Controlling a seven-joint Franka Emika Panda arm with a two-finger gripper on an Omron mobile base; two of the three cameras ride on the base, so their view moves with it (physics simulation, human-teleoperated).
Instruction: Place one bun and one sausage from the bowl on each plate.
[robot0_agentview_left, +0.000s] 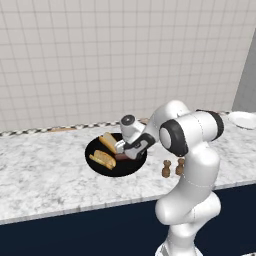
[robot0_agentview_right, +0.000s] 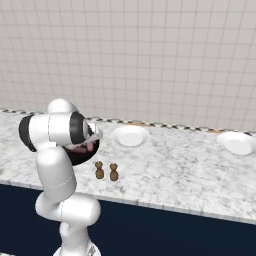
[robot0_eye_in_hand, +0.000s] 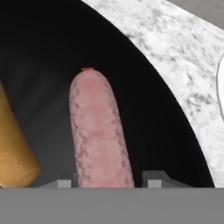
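- Gripper (robot0_eye_in_hand: 108, 183) is down inside the black bowl (robot0_eye_in_hand: 166, 113), one fingertip (robot0_eye_in_hand: 65, 182) either side of the pink sausage (robot0_eye_in_hand: 98, 131). The left tip looks to be on the skin; the right tip seems to have a sliver of gap. You can't confirm a firm grip from the hand view.
- Risk: the grab sits around the sausage's middle, but isn't confirmed firm. Lift now and it may pivot, droop or slip out.
- Risk: smooth round skin, so a partial squeeze could squirt it sideways toward the bun (robot0_eye_in_hand: 13, 148) just beside it.
- Left base view: hand low over the bowl's right side, two buns (robot0_agentview_left: 103, 159) lying left of it.
- Both white plates (robot0_agentview_right: 131, 136) are empty, well apart from the bowl, beyond the brown shakers (robot0_agentview_right: 106, 171). Nothing delivered yet.
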